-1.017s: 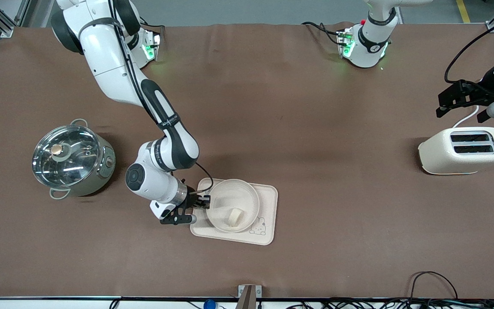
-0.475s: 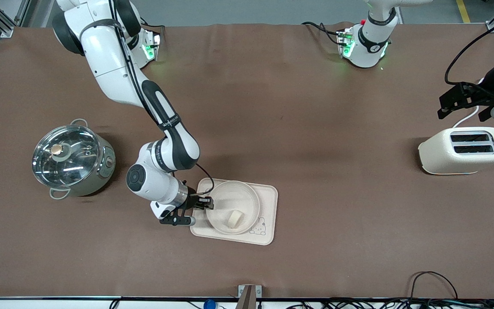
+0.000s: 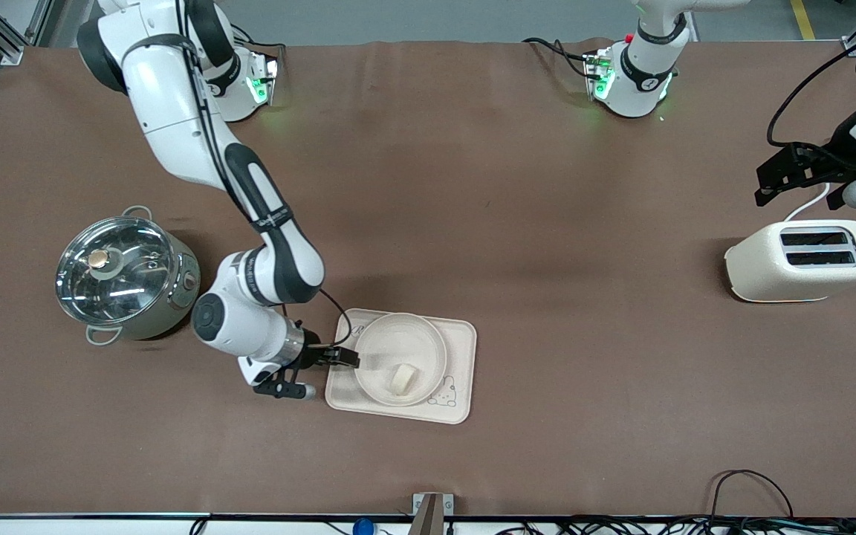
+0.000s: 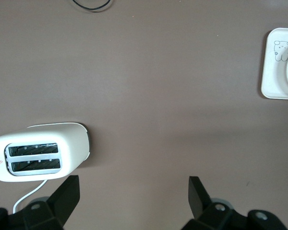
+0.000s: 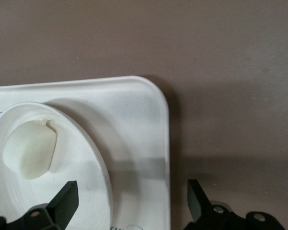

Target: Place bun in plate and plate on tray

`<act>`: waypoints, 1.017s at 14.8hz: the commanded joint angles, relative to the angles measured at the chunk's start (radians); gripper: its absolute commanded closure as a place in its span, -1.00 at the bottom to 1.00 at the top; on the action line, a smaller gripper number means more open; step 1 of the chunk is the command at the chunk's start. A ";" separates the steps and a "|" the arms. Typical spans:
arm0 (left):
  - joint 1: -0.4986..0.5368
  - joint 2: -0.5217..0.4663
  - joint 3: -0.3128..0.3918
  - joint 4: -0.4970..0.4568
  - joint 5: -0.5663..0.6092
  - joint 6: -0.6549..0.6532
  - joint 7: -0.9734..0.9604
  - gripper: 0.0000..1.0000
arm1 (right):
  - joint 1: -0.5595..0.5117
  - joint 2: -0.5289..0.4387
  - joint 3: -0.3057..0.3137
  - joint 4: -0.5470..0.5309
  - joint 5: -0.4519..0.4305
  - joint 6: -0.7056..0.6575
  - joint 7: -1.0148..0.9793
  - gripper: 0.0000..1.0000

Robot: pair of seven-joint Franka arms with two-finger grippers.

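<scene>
Front view: we found the bun [image 3: 403, 379] lying in the plate [image 3: 383, 343], off centre toward the rim nearest the camera. Its long axis ran obliquely, one end pointing toward the camera and the right arm's end of the table, the other toward the plate's rim on the left arm's side. In the right wrist view the bun [image 5: 29, 149] showed a rounded body with one flatter face turned toward the plate's [image 5: 93, 163] raised rim. The plate rested flat on the tray [image 3: 461, 355], covering most of it; the tray's long axis ran along the table, and its small rabbit drawing [image 3: 443, 393] showed at the corner nearest the camera on the left arm's side.

We saw the right gripper [image 3: 348, 360] low at the tray's edge facing the right arm's end, just beside the plate's rim. Its fingers [image 5: 63, 201] stood spread apart and held nothing; one lay over the plate and the other over the bare table past the tray's edge.

A lidded steel pot [image 3: 125, 273] stood toward the right arm's end, well apart from the tray. A cream toaster [image 3: 804, 260] stood toward the left arm's end. Above the table beside it, the left gripper [image 3: 799, 174] waited, its fingers [image 4: 67, 196] wide apart and empty.
</scene>
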 commanded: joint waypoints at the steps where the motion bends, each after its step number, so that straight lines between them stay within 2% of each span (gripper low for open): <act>1: 0.001 -0.002 -0.005 0.013 0.019 -0.008 -0.004 -1.00 | -0.041 -0.101 0.012 -0.041 -0.020 -0.145 0.002 -1.00; 2: 0.001 -0.002 -0.005 0.013 0.018 -0.008 -0.004 -1.00 | -0.052 -0.136 0.012 -0.056 -0.022 -0.190 0.002 -1.00; 4: 0.001 -0.002 -0.005 0.012 0.018 -0.008 -0.003 -1.00 | -0.056 -0.249 -0.003 -0.160 -0.037 -0.213 0.000 -1.00; 7: 0.001 -0.002 -0.005 0.013 0.018 -0.008 -0.003 -1.00 | -0.058 -0.434 -0.013 -0.342 -0.149 -0.237 0.002 -1.00; 8: 0.001 -0.002 -0.005 0.012 0.018 -0.008 -0.001 -1.00 | -0.064 -0.483 -0.016 -0.370 -0.166 -0.275 0.003 -1.00; 9: 0.001 -0.002 -0.005 0.013 0.018 -0.008 0.000 -1.00 | -0.067 -0.529 -0.029 -0.389 -0.181 -0.324 0.003 -1.00; 11: 0.001 -0.002 -0.005 0.013 0.018 -0.008 0.000 -1.00 | -0.069 -0.592 -0.074 -0.389 -0.288 -0.404 0.006 -1.00; 15: 0.001 -0.002 -0.005 0.012 0.018 -0.008 0.002 -1.00 | -0.070 -0.676 -0.166 -0.306 -0.475 -0.615 0.003 -1.00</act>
